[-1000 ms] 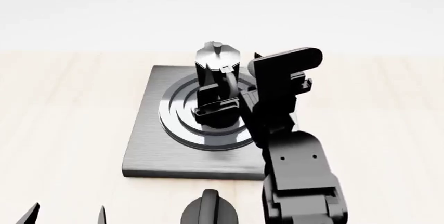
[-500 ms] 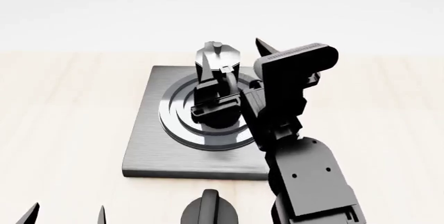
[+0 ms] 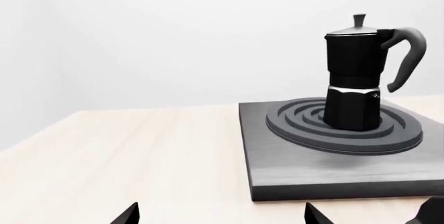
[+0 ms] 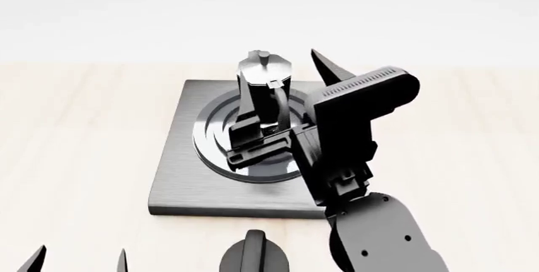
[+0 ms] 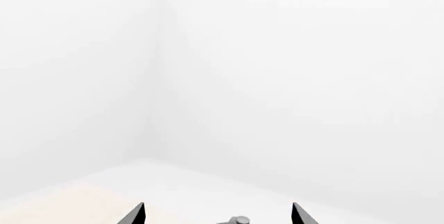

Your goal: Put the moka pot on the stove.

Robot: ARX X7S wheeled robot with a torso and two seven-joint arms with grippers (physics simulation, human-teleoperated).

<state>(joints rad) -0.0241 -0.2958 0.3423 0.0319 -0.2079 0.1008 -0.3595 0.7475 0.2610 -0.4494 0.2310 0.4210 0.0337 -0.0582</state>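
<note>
Standing upright on stove (image 3: 277, 177) rings, moka pot (image 3: 355, 78), R pincer (image 5: 218, 214) spread, above pot, apart

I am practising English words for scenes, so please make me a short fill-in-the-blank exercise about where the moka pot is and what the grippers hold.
1. The moka pot stands upright on the ____ of the stove.
2. The right gripper is open and holds ____.
3. The pot's curved ____ faces away from the left gripper.

Missing words: burner rings; nothing; handle
</note>
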